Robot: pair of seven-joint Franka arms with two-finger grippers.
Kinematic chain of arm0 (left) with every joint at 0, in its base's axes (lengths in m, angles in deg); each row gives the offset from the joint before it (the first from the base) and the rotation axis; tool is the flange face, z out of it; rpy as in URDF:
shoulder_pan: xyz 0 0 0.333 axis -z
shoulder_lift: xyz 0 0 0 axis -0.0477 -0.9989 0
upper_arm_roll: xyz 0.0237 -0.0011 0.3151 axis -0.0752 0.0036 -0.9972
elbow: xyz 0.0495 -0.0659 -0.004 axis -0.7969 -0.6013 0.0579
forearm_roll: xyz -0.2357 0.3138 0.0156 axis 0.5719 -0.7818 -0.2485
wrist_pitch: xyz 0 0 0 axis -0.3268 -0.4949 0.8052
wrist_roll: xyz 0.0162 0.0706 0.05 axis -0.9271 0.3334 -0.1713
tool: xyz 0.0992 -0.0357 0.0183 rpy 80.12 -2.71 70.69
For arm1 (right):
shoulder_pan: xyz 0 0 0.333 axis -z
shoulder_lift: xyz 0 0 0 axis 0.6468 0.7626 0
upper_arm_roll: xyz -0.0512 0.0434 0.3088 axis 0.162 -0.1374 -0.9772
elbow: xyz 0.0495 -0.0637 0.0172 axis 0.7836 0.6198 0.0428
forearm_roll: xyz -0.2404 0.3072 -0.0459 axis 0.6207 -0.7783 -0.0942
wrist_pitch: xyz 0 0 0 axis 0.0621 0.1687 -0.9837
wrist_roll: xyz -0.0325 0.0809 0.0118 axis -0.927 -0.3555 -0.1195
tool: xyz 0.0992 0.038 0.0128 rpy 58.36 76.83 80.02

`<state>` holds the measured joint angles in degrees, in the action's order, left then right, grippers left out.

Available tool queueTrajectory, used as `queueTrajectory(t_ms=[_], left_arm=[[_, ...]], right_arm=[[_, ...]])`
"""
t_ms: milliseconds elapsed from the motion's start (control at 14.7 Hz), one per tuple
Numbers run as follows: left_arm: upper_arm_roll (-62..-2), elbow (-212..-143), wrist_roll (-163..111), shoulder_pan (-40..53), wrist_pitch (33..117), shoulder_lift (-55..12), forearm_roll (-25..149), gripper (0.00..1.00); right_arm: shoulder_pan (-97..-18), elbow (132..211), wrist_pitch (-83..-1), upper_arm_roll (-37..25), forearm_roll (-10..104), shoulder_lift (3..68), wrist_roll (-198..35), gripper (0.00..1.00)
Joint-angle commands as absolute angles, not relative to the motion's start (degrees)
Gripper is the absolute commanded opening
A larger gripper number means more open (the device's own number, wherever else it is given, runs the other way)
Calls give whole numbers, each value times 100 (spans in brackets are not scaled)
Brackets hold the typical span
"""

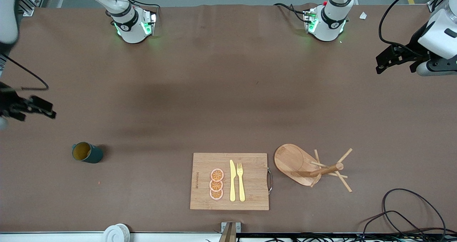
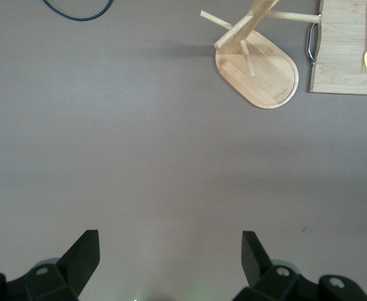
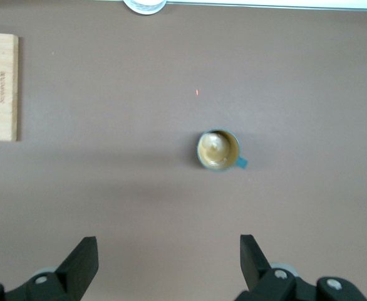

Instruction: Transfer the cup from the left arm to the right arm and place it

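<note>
Both pincers hang wide and empty: the right pincer (image 1: 43, 108) over the worktop (image 1: 214, 92) at its arm's end, above the one cup (image 1: 87, 152) standing there; the left pincer (image 1: 387, 58) waits at its end. Three orange slices (image 1: 216, 184), one knife (image 1: 232, 180), one fork (image 1: 241, 181) lie on one board (image 1: 250, 199); the front and right wrist views show the cup's handle (image 3: 242, 162).

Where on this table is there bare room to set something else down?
Widest free patch: the table between the robot bases and the cutting board. Another lies between the cup and the board. Crowded: the board with orange slices, knife and fork, hard by the wooden peg stand.
</note>
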<state>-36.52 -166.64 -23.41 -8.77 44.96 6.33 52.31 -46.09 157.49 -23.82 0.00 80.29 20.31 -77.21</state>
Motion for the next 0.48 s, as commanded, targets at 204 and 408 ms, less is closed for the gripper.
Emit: queueTrajectory(t_ms=[204, 408], left_arm=[[-3634, -16782, -2400, -906, 4554, 800, 5201, 100], [-3633, -16773, -2330, -889, 4580, 766, 5201, 100]], right_arm=[[-4383, 15308, -2023, -27, 8204, 1824, -7544, 100], [-4373, 15299, -2005, -10, 8151, 1807, -7165, 100]])
